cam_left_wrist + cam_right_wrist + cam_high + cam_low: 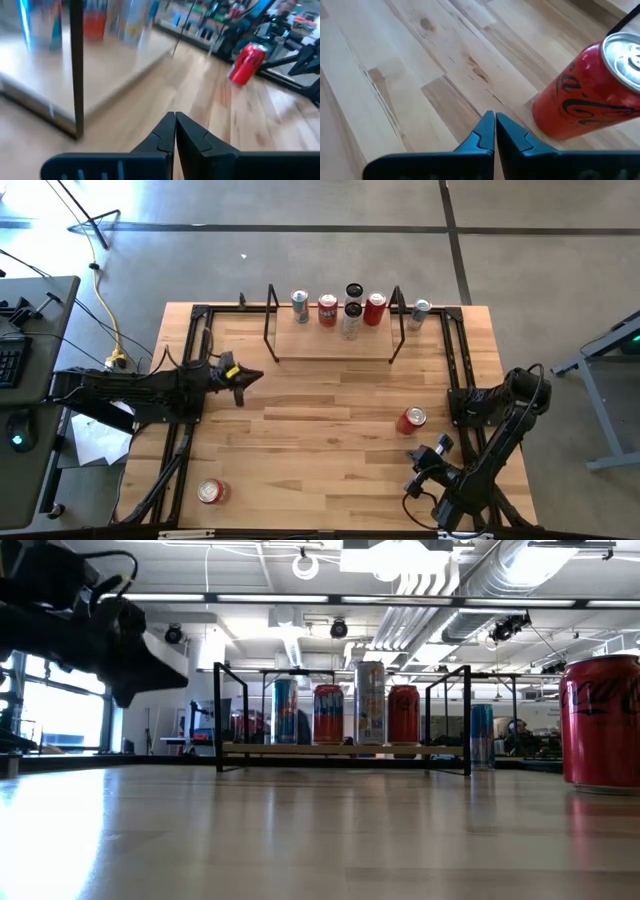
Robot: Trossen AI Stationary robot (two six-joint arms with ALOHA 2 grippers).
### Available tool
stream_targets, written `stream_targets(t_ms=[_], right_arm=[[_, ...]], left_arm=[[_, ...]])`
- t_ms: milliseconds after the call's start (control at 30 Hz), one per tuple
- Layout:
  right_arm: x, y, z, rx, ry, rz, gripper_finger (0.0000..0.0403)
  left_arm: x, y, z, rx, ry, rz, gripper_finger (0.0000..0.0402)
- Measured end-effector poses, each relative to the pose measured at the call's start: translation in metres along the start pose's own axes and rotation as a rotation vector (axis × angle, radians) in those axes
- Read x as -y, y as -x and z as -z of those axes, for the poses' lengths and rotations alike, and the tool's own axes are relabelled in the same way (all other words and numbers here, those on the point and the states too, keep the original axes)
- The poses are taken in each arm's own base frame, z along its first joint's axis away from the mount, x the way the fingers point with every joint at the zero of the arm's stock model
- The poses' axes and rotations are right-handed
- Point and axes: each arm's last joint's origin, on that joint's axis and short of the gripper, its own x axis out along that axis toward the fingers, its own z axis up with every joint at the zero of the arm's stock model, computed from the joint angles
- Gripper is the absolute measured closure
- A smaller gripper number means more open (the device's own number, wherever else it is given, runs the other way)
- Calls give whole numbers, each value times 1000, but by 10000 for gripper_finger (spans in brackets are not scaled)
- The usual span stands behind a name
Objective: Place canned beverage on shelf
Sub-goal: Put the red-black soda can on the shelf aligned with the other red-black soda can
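The shelf (pixel 330 340), a light-wood plank with black rod frames, stands at the table's far middle and carries several upright cans (pixel 328 310). A red can (pixel 412 419) stands upright on the table at the right; it also shows in the right wrist view (pixel 585 97) and the left wrist view (pixel 246 62). Another red can (pixel 210 491) stands at the near left. My left gripper (pixel 248 378) is shut and empty, above the table left of the shelf. My right gripper (pixel 420 457) is shut and empty, just near of the right red can.
One more can (pixel 420 313) stands just right of the shelf's right frame. Black rails (pixel 455 360) run along the table's left and right sides. Open wood lies between the two grippers in the table's middle.
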Motion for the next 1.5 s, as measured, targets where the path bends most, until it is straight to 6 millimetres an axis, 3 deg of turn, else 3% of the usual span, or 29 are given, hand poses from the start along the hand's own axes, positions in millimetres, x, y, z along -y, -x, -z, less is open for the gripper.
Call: stream_targets(t_ms=[200,467,700,833,967,1133,1267,1500], right_arm=[[2,-1,-2,20,-7,18,403],[5,-2,-4,28,10,45,403],[0,-9,-6,-78,-156,56,398],[1,-10,-3,-186,-219,117,354],[4,-2,6,-233,-260,132,273],[17,10,20,-55,-218,156,188],[27,8,28,50,-184,180,166],[37,0,21,109,-109,265,162]], left_arm=[[-4,1,11,-113,33,-40,396],[-4,1,12,-124,-25,-40,396],[-4,1,12,-124,-25,-40,396],[-4,1,12,-124,-25,-40,396],[-5,1,12,-126,-25,-41,396],[-4,1,12,-126,-25,-41,396],[-4,1,12,-125,-25,-40,396],[-4,1,12,-125,-26,-40,396]])
